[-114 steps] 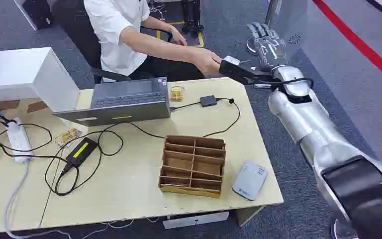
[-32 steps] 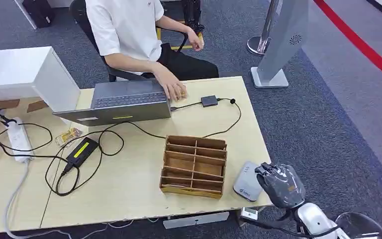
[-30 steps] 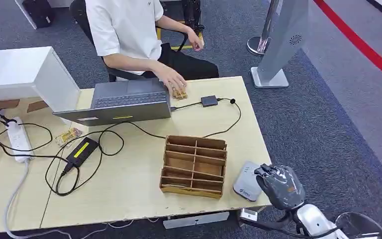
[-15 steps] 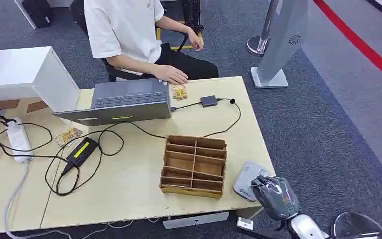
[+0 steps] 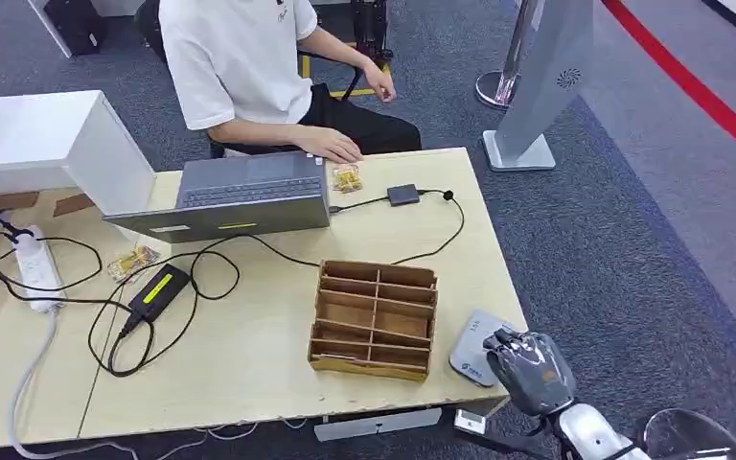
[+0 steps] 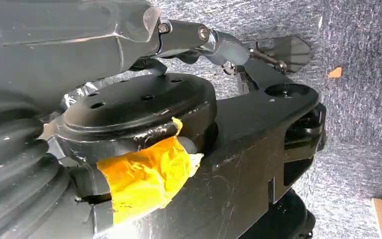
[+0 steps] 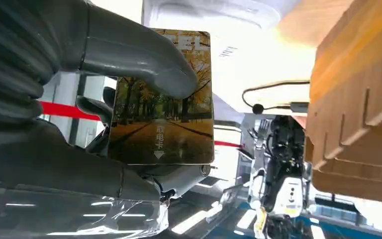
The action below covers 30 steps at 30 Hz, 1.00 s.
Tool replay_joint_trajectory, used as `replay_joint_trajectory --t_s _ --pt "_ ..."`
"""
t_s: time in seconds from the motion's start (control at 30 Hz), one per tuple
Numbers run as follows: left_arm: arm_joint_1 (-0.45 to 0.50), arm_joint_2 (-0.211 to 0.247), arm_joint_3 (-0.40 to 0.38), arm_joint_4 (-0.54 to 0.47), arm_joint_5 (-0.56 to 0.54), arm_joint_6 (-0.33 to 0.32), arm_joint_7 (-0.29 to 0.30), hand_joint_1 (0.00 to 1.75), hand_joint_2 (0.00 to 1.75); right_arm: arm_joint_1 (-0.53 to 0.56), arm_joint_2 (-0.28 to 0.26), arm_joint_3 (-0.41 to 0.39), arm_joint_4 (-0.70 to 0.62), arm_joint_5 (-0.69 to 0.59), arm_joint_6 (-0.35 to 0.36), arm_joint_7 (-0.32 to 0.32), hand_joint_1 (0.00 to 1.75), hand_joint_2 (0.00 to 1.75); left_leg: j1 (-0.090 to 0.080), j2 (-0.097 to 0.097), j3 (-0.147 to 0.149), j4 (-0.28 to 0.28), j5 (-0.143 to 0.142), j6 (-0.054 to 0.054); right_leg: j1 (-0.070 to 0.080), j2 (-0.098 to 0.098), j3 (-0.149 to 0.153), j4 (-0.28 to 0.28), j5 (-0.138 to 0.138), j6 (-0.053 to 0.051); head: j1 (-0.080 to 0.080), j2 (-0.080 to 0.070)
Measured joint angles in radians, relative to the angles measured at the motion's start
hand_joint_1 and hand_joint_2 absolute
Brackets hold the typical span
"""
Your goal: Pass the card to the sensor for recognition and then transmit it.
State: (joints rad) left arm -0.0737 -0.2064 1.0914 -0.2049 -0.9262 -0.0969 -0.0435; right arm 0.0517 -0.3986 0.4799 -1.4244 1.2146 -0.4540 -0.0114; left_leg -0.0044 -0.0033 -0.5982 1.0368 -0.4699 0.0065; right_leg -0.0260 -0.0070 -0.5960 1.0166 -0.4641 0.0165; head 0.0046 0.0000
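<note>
Right hand clamps card over sensor at wooden table corner; left hand's state unclear; blue-grey carpet around.

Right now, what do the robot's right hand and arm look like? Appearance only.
Head view: the right hand has a glossy grey shell with darker fingers, on a silver forearm with a thin black cable beside the wrist. Right wrist view: a grey ribbed cover, a thick smooth grey thumb, and clear plastic film wrapped near the palm.
</note>
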Motion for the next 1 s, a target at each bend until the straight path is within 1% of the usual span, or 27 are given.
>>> replay_joint_trajectory --t_s 0.17,0.2,0.27,0.3,0.4,0.47,0.53,0.6,0.7,0.77,0.8,0.9,1.0 --pt "0.000 0.000 0.000 0.000 -0.002 0.000 0.000 0.00 1.75 0.000 -0.003 0.000 -0.013 0.004 -0.010 0.000 1.75 1.75 0.000 0.000 -0.001 0.000 0.000 0.000 0.000 0.000 -0.001 0.000 0.000 0.000 0.000 0.000" --pt "0.000 0.000 0.000 0.000 -0.004 0.002 0.000 0.00 1.75 0.000 -0.003 -0.003 -0.020 0.012 -0.025 0.000 1.75 1.75 0.000 0.000 -0.001 0.000 0.000 0.000 0.000 0.000 -0.001 0.000 0.000 0.000 0.000 0.000" --pt "0.000 0.001 0.000 0.000 -0.011 0.006 0.000 0.00 1.75 -0.010 -0.003 -0.019 -0.053 0.009 -0.087 -0.007 1.75 1.75 0.000 0.000 -0.003 0.000 0.000 0.000 0.000 0.000 -0.001 0.000 0.000 0.000 0.000 0.000" --pt "0.000 0.001 0.000 0.000 -0.013 0.006 0.000 0.00 1.75 -0.031 -0.003 -0.027 -0.069 0.000 -0.094 -0.011 1.75 1.75 0.000 0.002 -0.003 0.000 0.000 0.000 0.000 0.002 -0.002 0.000 0.000 0.000 0.000 0.000" --pt "-0.001 0.002 0.000 0.000 -0.029 0.006 0.000 0.00 1.75 -0.129 -0.003 -0.066 -0.146 -0.035 -0.043 -0.032 1.75 1.75 0.000 0.006 -0.002 0.000 0.000 0.000 0.000 0.006 -0.002 0.000 0.002 0.000 0.000 0.000" --pt "-0.001 0.002 0.000 0.000 -0.041 0.007 0.000 0.00 1.75 -0.248 -0.001 -0.067 -0.153 -0.045 0.023 -0.048 1.75 1.75 0.000 0.008 -0.002 0.000 0.001 0.000 0.000 0.008 -0.003 0.001 0.004 -0.002 0.000 0.000" --pt "-0.005 0.003 0.000 0.000 -0.057 0.007 -0.002 0.00 1.75 -0.390 0.018 -0.054 -0.126 -0.036 0.095 -0.055 1.75 1.75 0.000 0.010 -0.003 -0.001 0.004 -0.001 0.000 0.011 -0.004 0.001 0.006 -0.001 0.000 0.000" --pt "-0.006 0.003 -0.003 0.000 -0.075 0.005 -0.002 0.00 1.75 -0.518 0.061 -0.022 -0.058 -0.005 0.134 -0.050 1.75 1.75 0.002 0.010 -0.002 0.000 0.005 -0.002 0.001 0.010 -0.003 0.001 0.007 -0.002 0.001 0.000" --pt "-0.009 0.000 -0.004 0.000 -0.101 0.014 -0.008 0.00 1.75 -0.692 0.162 0.063 0.104 0.049 0.136 -0.007 1.75 1.75 0.002 0.010 -0.001 -0.001 0.008 -0.003 0.002 0.011 -0.005 0.001 0.009 -0.004 0.000 0.000" --pt "-0.011 -0.007 -0.006 0.000 -0.113 0.024 -0.015 0.00 1.75 -0.778 0.227 0.115 0.212 0.075 0.135 0.017 1.75 1.75 0.004 0.009 -0.002 -0.001 0.009 -0.005 0.003 0.010 -0.005 0.002 0.009 -0.004 0.000 0.000" --pt "-0.011 -0.011 -0.008 0.001 -0.119 0.027 -0.017 0.00 1.75 -0.812 0.264 0.142 0.273 0.087 0.133 0.029 1.75 1.75 0.005 0.008 -0.002 0.000 0.009 -0.005 0.004 0.010 -0.005 0.002 0.009 -0.004 0.000 0.000" --pt "-0.011 -0.015 -0.015 0.001 -0.127 0.027 -0.019 0.00 1.75 -0.875 0.341 0.186 0.393 0.087 0.123 0.051 1.75 1.75 0.006 0.004 -0.003 -0.001 0.010 -0.006 0.004 0.006 -0.005 0.002 0.009 -0.004 0.000 0.000" --pt "-0.011 -0.016 -0.021 0.001 -0.133 0.027 -0.019 0.00 1.75 -0.922 0.399 0.206 0.494 0.066 0.104 0.060 1.75 1.75 0.006 0.004 -0.004 -0.001 0.010 -0.006 0.004 0.006 -0.005 0.002 0.009 -0.005 0.000 0.000"
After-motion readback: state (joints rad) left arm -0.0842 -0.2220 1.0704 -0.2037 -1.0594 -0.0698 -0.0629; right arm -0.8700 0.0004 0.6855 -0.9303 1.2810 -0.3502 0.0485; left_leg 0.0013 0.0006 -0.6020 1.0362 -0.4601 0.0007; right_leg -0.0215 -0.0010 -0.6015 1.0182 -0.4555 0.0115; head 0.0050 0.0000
